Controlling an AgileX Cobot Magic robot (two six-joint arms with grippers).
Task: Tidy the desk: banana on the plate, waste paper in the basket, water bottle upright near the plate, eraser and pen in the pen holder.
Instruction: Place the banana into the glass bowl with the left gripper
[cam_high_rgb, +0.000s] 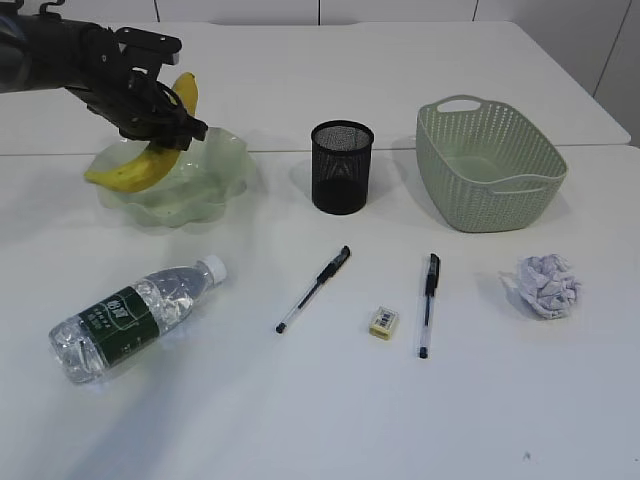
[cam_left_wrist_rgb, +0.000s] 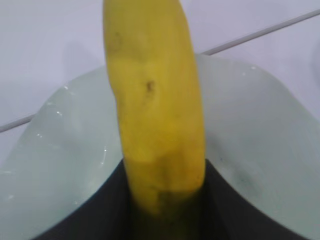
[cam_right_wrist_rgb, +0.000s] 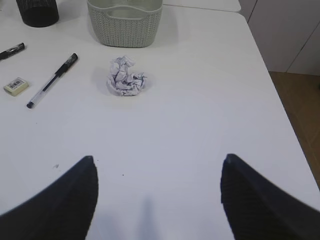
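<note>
Step in hand: setting the banana (cam_high_rgb: 140, 165) into the plate (cam_high_rgb: 215, 185)
Left gripper (cam_high_rgb: 165, 120): clamped on the banana over the plate, far end angled up past the back rim
Doing it well: lower until the fruit rests on the glass, centre it so neither tip overhangs the wavy rim, then part the jaws gently
Right gripper (cam_right_wrist_rgb: 157, 200): spread wide, holding nothing, above bare table short of the waste paper (cam_right_wrist_rgb: 127, 76)

Banana (cam_high_rgb: 140, 170): yellow, curved, held over the ruffled green plate (cam_high_rgb: 215, 185), clamped in my left fingers (cam_high_rgb: 160, 118). Water bottle (cam_high_rgb: 135, 317): on its side on the table. Eraser (cam_high_rgb: 383, 322): between two pens.
</note>
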